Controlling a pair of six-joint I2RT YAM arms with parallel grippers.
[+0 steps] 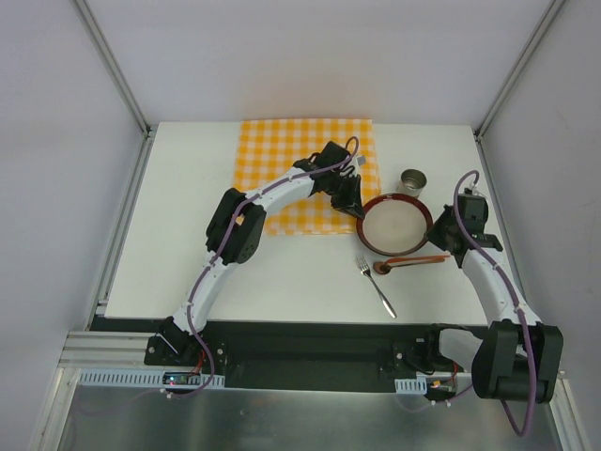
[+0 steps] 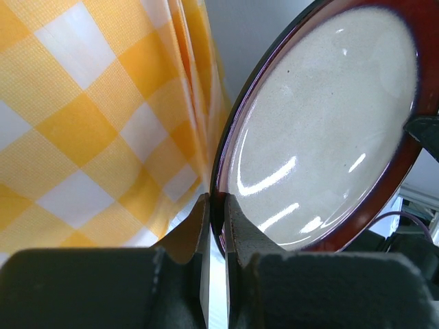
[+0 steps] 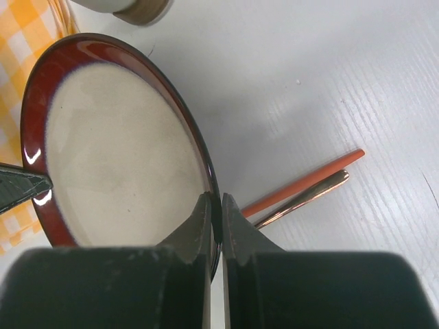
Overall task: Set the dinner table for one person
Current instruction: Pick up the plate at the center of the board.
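Observation:
A round plate (image 1: 396,226) with a dark red rim and cream middle is on the right of the white dinner table (image 1: 188,235), beside the cloth. My left gripper (image 1: 358,210) is shut on the plate's left rim; the left wrist view shows its gripper (image 2: 217,212) pinching the rim of the plate (image 2: 322,130). My right gripper (image 1: 438,237) is shut on the plate's right rim; the right wrist view shows its gripper (image 3: 217,209) clamped on the edge of the plate (image 3: 116,151).
An orange-and-white checked cloth (image 1: 291,169) lies at the back middle. A metal cup (image 1: 412,181) stands behind the plate. A fork (image 1: 375,285) and a copper spoon with an orange stick (image 1: 413,263) lie in front of the plate.

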